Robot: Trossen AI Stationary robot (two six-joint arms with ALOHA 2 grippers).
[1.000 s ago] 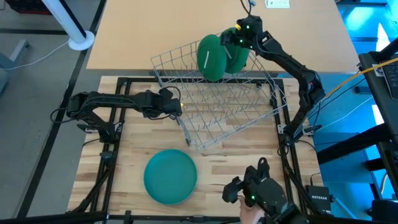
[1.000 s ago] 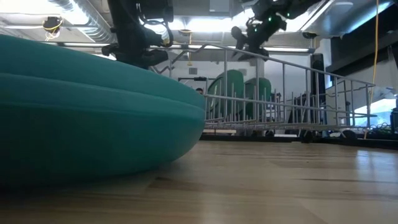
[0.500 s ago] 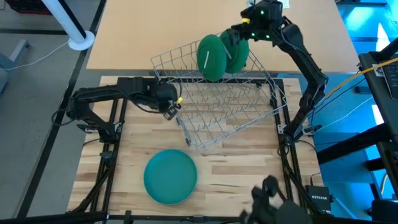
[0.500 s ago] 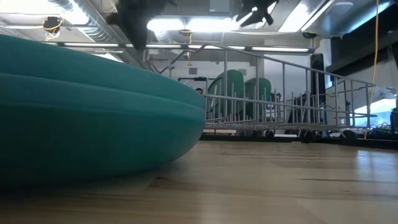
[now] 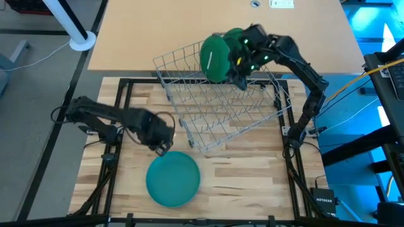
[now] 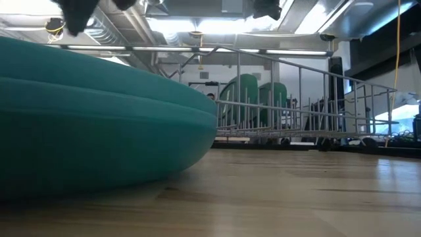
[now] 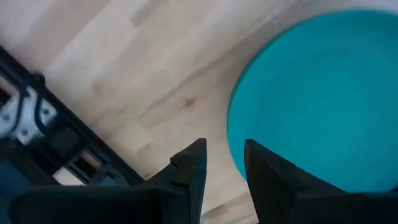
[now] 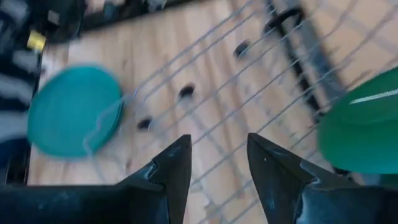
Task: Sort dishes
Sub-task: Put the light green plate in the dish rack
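A teal plate (image 5: 173, 179) lies flat on the wooden table near the front edge; it fills the left of the low view (image 6: 99, 118). Two green plates (image 5: 214, 57) (image 5: 235, 39) stand on edge between the wires at the far end of the grey wire rack (image 5: 221, 104). My left gripper (image 5: 161, 144) points down, open, just beyond the teal plate's far left rim (image 7: 239, 124), with nothing between its fingers (image 7: 224, 165). My right gripper (image 5: 243, 68) hovers open over the rack's far part beside the green plates, its fingers empty (image 8: 219, 155).
Black frame rails (image 5: 117, 126) run along the wooden table's left, right and far sides. A tan board (image 5: 170, 31) lies beyond the rack, with a white round base (image 5: 82, 43) at its left. Bare wood (image 5: 246, 183) lies to the right of the teal plate.
My left gripper has left the rack's left side, gone toward the near edge to the teal plate's far rim, and tipped to point down. My right gripper has come from beyond the green plates toward the near edge, over the rack, tipping downward. The plates have not moved.
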